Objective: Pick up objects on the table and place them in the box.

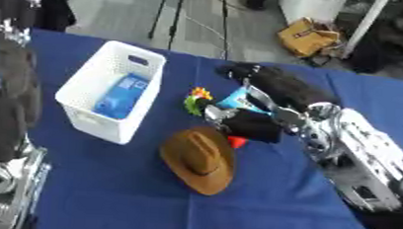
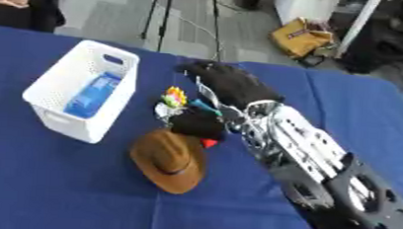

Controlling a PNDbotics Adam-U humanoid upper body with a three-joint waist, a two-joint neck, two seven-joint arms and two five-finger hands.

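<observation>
Brown cowboy hat (image 1: 199, 159) lies on blue desk (image 1: 131, 202), nearest. Right hand (image 2: 228, 86) just beyond it, over a small colourful toy (image 2: 176, 98); grip state: cannot tell. White box (image 1: 111, 89) left holds a blue pack (image 1: 124, 96).

Light was even and soft across both views, bright daylight-like, strongest on the pale floor (image 1: 201, 17) along the top of the frame. The white box (image 1: 111, 89) ran close to overexposed, its perforated walls washed out. Shadows were faint: just a thin dark rim under the hat (image 1: 200, 158) and beneath the right hand (image 2: 228, 86). The blue cloth (image 1: 234, 207) showed no glare. Everything looked soft and smeared; small coloured things mid-frame blurred into blobs. The left arm (image 1: 5, 126) at the left edge was badly out of focus. Silver parts at lower right caught mild highlights.
</observation>
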